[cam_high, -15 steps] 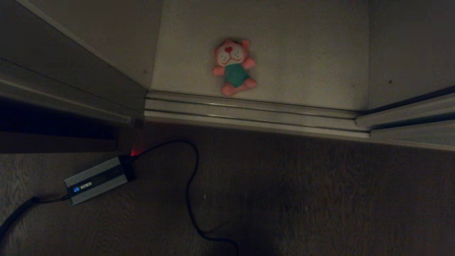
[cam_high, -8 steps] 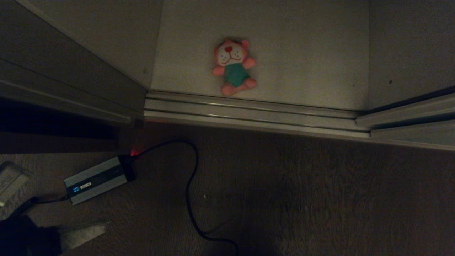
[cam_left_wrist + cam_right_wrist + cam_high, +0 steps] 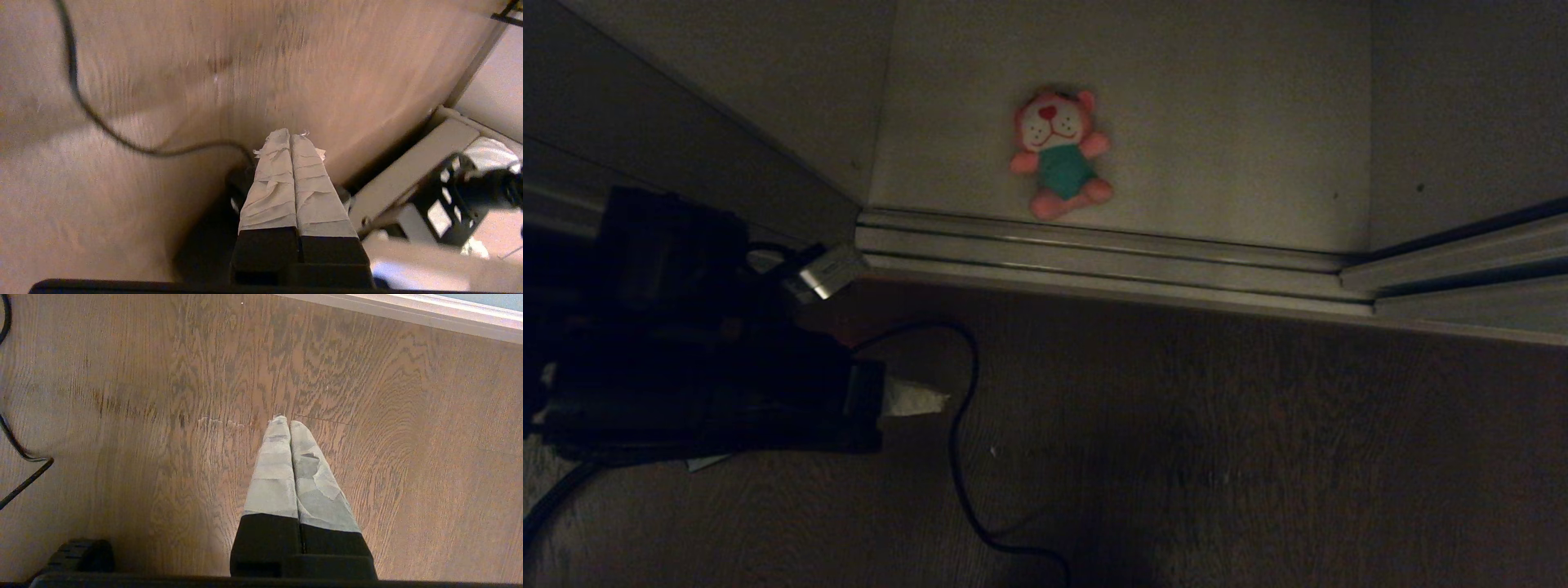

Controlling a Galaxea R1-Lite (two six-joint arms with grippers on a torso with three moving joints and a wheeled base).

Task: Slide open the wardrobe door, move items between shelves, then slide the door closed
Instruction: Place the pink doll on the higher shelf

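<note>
- Pink plush toy (image 3: pixel 1058 152), soft with a teal shirt, lies on the flat off-white shelf (image 3: pixel 1225 122), near the ribbed door track (image 3: pixel 1094 261).
- Left gripper (image 3: pixel 291 136): tape-wrapped fingers clenched, empty, above wood-grain floor (image 3: pixel 122 196); arm bulk dark, indistinct.
- Right gripper (image 3: pixel 286 422) clenched, empty.

Plush toy (image 3: pixel 1059 153) lies on the bottom shelf (image 3: pixel 1217 122) just behind the door track (image 3: pixel 1094 261), floor (image 3: pixel 1217 457) in front of the track, left claw (image 3: pixel 915 399) over the floor front-left beside the cable (image 3: pixel 960 457), well apart from the toy.
</note>
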